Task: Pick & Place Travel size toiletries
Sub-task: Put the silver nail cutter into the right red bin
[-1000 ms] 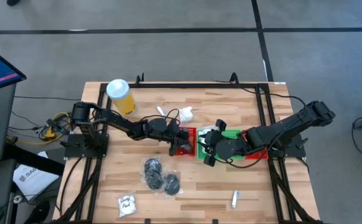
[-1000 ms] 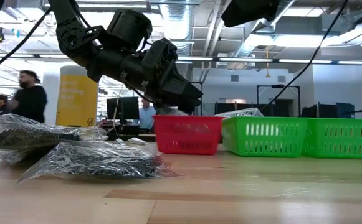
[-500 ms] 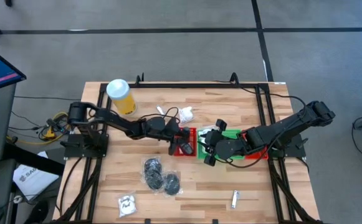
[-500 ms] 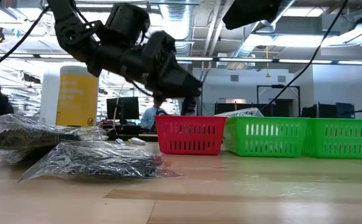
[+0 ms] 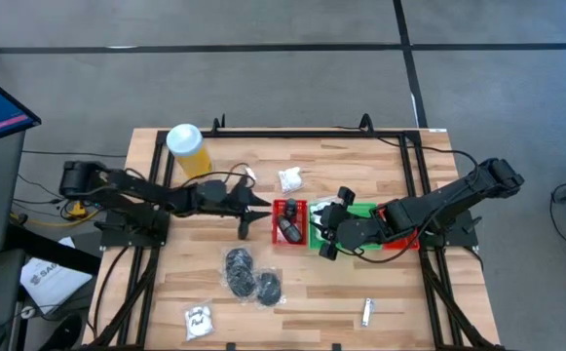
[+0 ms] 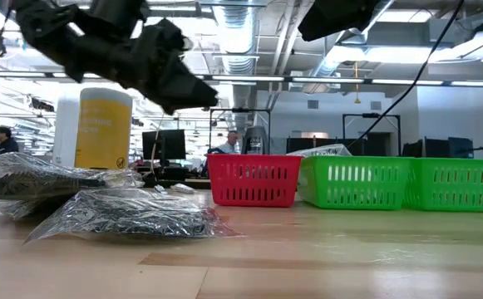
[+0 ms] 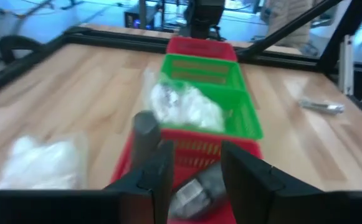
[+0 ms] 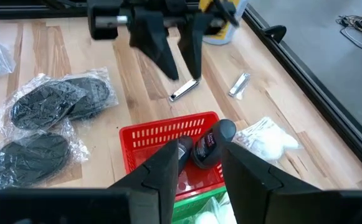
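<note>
moved: left gripper [image 5: 247, 206] has backed away from the red basket [image 5: 289, 222], fingers apart, empty
basket: dark bottle [image 8: 207, 148] lies inside
right gripper [image 5: 329, 234]: beside basket, parted, holding nothing
next: draw further back to the left, away from the basket

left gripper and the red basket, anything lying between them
Nothing: in the high view only bare wood separates the left gripper from the red basket. In the right wrist view a small silver tube lies under the gripper.
</note>
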Action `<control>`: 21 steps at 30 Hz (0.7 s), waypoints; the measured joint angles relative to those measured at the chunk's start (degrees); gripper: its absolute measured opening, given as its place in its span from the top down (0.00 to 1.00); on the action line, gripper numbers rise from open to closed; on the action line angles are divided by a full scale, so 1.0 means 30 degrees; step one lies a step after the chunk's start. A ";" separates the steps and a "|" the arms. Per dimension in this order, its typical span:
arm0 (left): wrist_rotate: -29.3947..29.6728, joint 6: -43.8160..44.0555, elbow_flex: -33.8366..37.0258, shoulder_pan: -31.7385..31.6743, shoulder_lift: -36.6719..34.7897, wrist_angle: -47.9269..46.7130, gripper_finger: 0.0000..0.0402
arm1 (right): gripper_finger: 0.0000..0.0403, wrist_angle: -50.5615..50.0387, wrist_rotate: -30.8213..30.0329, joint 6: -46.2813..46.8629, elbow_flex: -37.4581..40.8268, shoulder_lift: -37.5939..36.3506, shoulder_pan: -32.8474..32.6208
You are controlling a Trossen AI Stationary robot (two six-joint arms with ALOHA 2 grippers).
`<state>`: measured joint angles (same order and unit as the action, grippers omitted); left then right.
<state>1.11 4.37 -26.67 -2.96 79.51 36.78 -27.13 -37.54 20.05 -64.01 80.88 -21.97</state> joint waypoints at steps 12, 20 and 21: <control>0.3097 -0.0335 0.3110 -0.0007 -0.2300 -0.0756 0.72 | 0.72 0.0041 0.0000 0.0000 0.0000 0.0000 0.0002; 0.4174 -0.1473 0.3110 -0.0451 -0.2084 -0.2475 0.72 | 0.72 0.0036 0.0000 -0.0007 0.0000 0.0000 -0.0004; 0.4174 -0.1664 0.3110 -0.0605 -0.2084 -0.2741 0.72 | 0.72 0.0036 0.0000 -0.0007 0.0000 0.0000 -0.0004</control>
<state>13.63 -0.62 -17.34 -4.78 73.25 28.55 -27.03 -37.54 20.03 -64.01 80.88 -21.98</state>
